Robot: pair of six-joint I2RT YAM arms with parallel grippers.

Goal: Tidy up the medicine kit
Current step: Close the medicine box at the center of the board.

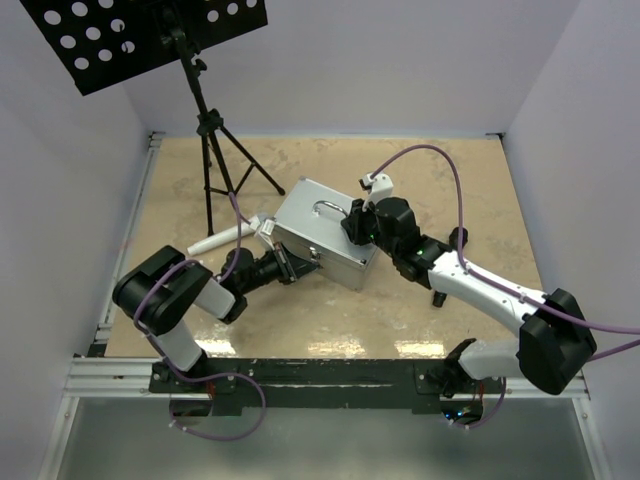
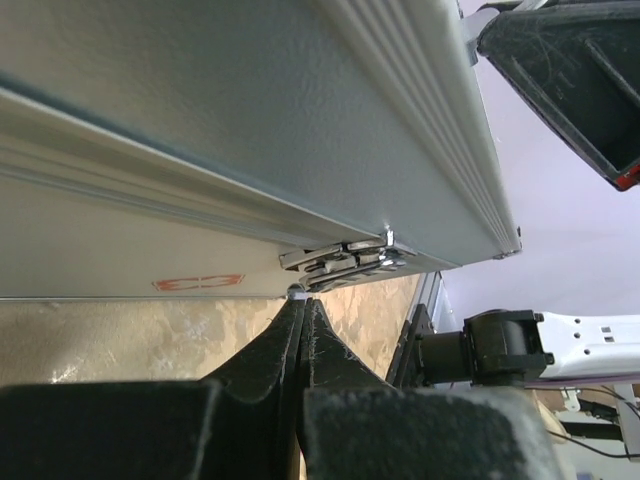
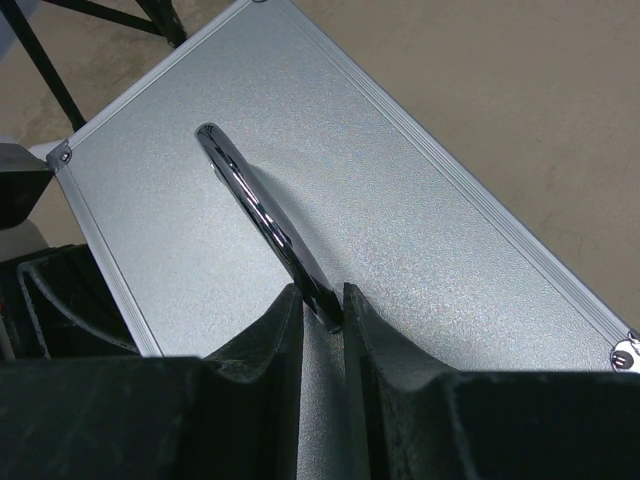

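One closed case point(image 1: 300, 228) lay mid-way across the table point(image 1: 430, 175). The right gripper point(image 3: 322, 305) pinched its handle point(image 3: 255, 200); the left gripper point(image 2: 303, 312), fingers pressed together and empty, sat just beside its latch point(image 2: 345, 258).

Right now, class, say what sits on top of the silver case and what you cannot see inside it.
On top of the silver case is its chrome handle, gripped by the right pincer. The case is shut, so any contents are hidden.
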